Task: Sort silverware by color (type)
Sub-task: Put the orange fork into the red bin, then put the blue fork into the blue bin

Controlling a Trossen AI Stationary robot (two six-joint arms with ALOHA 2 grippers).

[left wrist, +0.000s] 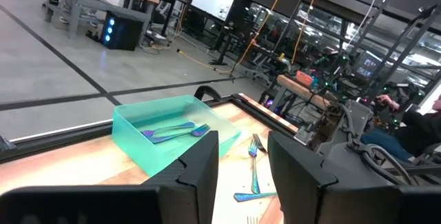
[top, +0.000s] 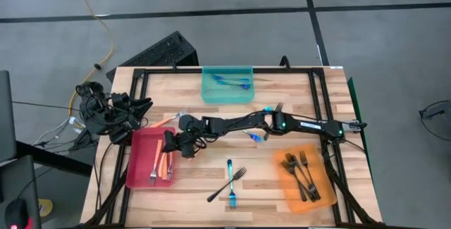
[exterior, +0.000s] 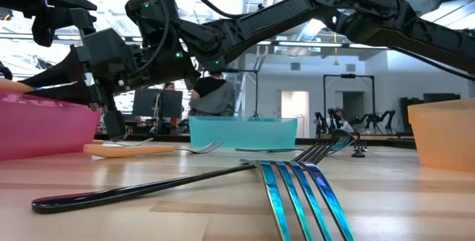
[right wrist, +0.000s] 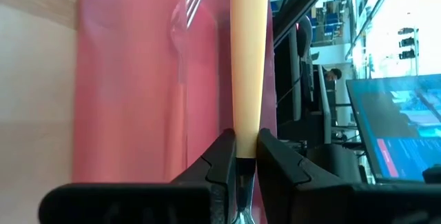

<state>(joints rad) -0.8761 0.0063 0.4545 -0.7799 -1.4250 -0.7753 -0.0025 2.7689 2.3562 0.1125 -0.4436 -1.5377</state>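
At the far left we are seeing the left gripper resting off the table's left edge with its fingers standing apart and gripping nothing. Beside it we are seeing the right gripper reaching over the red tray, its fingers closed around the orange fork handle among the orange-handled forks. Moving right, we are finding a dark fork and a blue fork crossing on the wood, blue forks lying in the teal tray, and dark forks sitting in the orange tray.

Right arm extended across toward the left side, its end effector narrowly closed; left arm folded back.
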